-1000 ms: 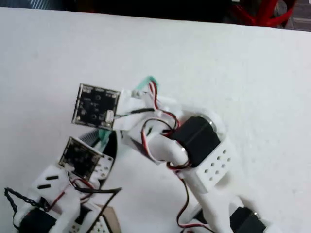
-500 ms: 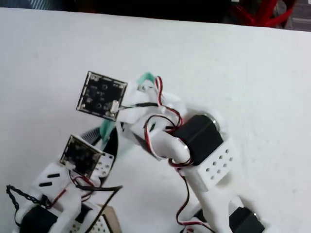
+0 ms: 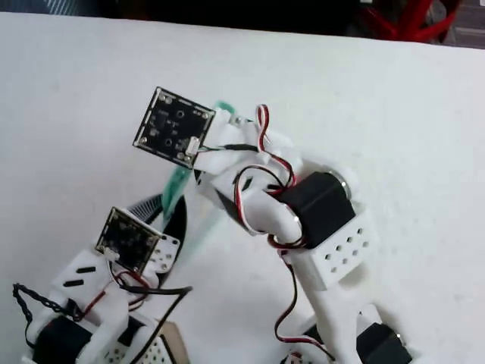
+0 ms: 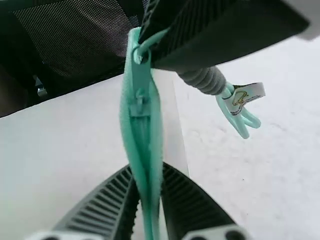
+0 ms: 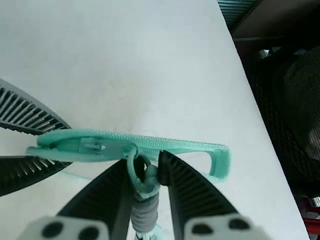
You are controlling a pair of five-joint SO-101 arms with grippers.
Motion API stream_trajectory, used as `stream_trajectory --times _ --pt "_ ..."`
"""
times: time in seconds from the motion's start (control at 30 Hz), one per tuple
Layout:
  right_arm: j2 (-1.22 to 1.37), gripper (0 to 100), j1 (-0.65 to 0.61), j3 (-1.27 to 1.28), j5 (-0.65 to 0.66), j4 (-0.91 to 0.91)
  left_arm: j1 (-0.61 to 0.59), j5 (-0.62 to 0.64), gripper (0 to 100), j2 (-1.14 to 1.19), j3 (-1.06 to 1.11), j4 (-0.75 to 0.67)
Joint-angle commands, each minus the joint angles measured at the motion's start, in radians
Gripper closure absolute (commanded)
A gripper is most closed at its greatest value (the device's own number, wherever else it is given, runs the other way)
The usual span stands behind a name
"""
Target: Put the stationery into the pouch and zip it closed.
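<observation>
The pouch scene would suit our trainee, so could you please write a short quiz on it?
1. True or false: the left tool grips the pouch.
2. The right tool is shut on: A) the zip pull; B) a pen; C) nothing.
3. Fill in: the pouch is coloured ___.
Key: 1 true; 2 A; 3 green.
</observation>
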Motion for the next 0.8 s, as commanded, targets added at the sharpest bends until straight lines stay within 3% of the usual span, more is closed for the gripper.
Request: stream_trajectory --times 0.0,0.77 --pt "-0.021 98.1 0.076 -0.072 -0.014 -0.070 0.005 0.009 98 0.001 0.037 0.015" --pt "0.070 98.1 0.209 -0.075 -0.052 -0.128 0.005 0.008 98 0.001 0.038 0.021"
